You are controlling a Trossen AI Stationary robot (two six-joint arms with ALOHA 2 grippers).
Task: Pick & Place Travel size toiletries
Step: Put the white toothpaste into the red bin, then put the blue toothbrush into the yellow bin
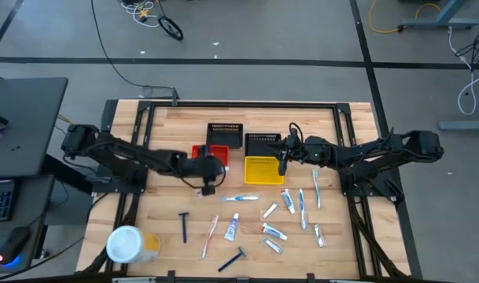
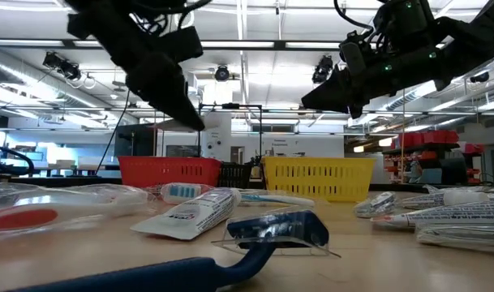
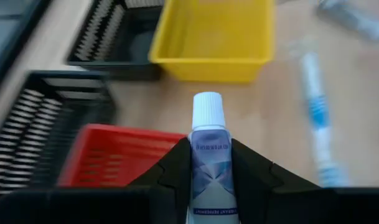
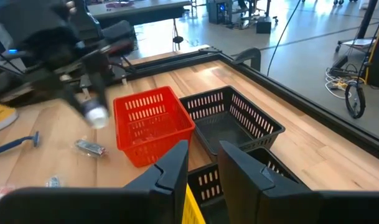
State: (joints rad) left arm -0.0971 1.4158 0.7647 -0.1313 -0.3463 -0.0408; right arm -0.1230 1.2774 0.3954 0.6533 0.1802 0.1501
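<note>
Left end effector [image 3: 209, 165] is clamped on a white tube [image 3: 208, 152] beside the red basket [image 3: 117, 155]. Right end effector [image 4: 203, 163] holds nothing, fingers slightly apart, above the yellow basket [image 1: 263, 169].

Four baskets [image 1: 225, 135] are set in a cluster at the middle of the table [image 1: 349, 236], two behind and two in front. The left gripper [image 1: 208, 187] is placed just in front of the front-left basket, with a tube [image 3: 208, 163] gripped between its fingers. The right gripper [image 1: 283, 167] is held at the right edge of the front-right basket. The loose toiletries [image 1: 290, 203] are spread in front of the baskets, and a canister [image 1: 127, 244] is laid at the front-left corner.
</note>
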